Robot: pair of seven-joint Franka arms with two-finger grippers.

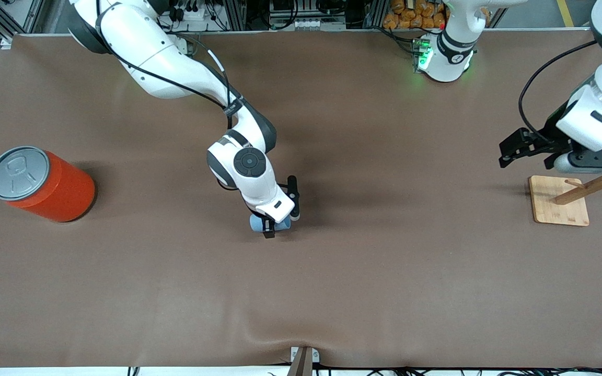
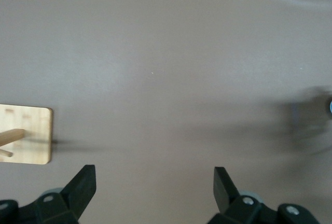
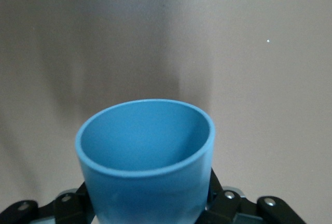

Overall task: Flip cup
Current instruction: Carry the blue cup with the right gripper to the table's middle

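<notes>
A wide brown table cover [image 1: 384,271] fills the front view, with racks and cables along its top edge. Toward the right arm's end stands a large orange-red can [image 1: 45,185] with a grey lid, untouched. Near the middle the right gripper [image 1: 272,225] is low at the table with the cup [image 3: 148,156], small and light blue, between its fingers; the wrist view shows the mouth open and the jaws flanking the lower wall, though whether they grip or have begun to let go cannot be told. To finish the flip well, I judge the cup's base should sit flat before the fingers part fully, then the hand should lift straight up. At the left arm's end the left gripper [image 2: 154,185] moves, jaws wide and empty, over a wooden stand [image 1: 559,201]
</notes>
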